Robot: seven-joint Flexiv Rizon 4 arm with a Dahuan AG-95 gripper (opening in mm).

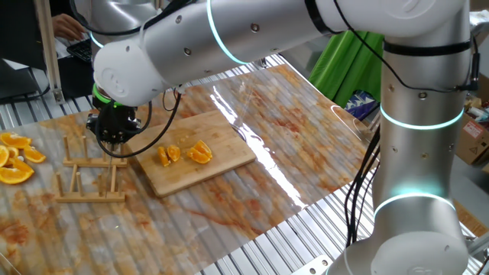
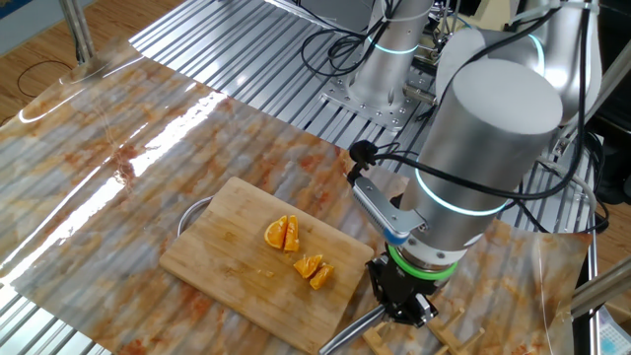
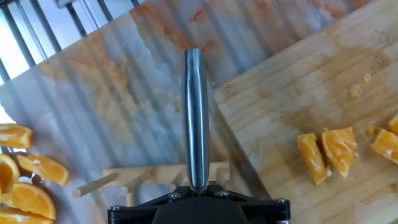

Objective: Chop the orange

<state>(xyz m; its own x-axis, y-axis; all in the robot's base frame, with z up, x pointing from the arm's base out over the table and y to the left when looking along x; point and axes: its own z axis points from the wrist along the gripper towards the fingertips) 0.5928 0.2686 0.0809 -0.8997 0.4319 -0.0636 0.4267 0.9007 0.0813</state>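
Note:
The orange lies cut into small wedge pieces (image 1: 170, 155) (image 1: 200, 152) on the wooden cutting board (image 1: 210, 128). The same pieces (image 2: 283, 234) (image 2: 314, 270) show in the other fixed view and at the right of the hand view (image 3: 339, 149). My gripper (image 1: 114, 136) (image 2: 402, 304) (image 3: 198, 188) is shut on a metal knife (image 3: 194, 112). Seen edge-on, the blade points away from the hand. It hangs just off the board's left edge, above a wooden rack (image 1: 88, 179), apart from the pieces.
A heap of bigger orange slices (image 1: 15, 160) (image 3: 25, 180) lies at the table's left end. The rack's dowels (image 3: 124, 177) sit right under the knife. A marbled plastic sheet (image 1: 290, 130) covers the ribbed metal table. The arm's base (image 1: 420, 191) stands at the right.

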